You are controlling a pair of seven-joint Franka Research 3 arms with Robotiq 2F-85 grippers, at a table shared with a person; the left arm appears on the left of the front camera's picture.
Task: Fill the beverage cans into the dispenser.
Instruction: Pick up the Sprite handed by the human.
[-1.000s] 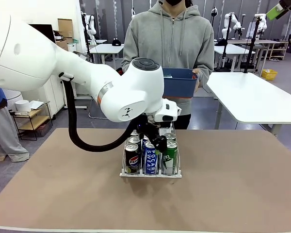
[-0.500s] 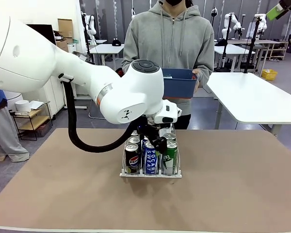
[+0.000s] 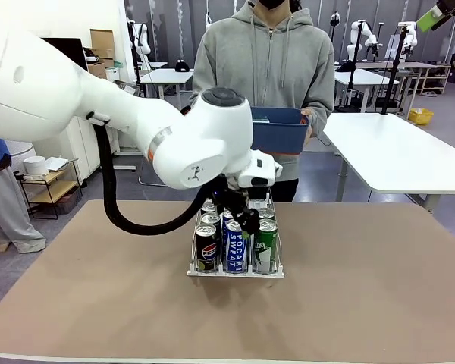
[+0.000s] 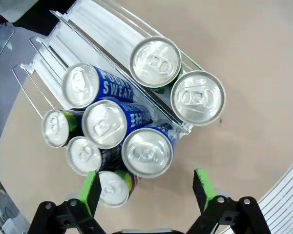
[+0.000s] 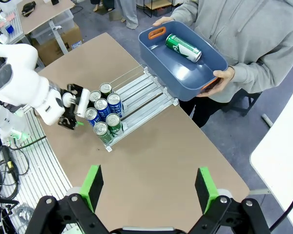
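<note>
Beverage cans [image 4: 147, 152]: eight, thin aluminium; I judge them light, smooth-sided, easily dented, best taken across the mid-body; all stand upright at my end of the dispenser [image 4: 100, 29], long axis vertical, silver tops up; a ninth, a green can [image 5: 183, 47], lies on its side in the blue bin [image 5: 185, 80] that a person holds beyond the dispenser's far end; my left jaws hang released just above the dispenser's cans; my right jaws, also released and empty, high above it.

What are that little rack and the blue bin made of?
The dispenser looks like thin shiny metal wire around glossy white and clear plastic lanes. The blue bin seems to be moulded plastic: smooth, evenly coloured, rounded corners, semi-matte.
</note>
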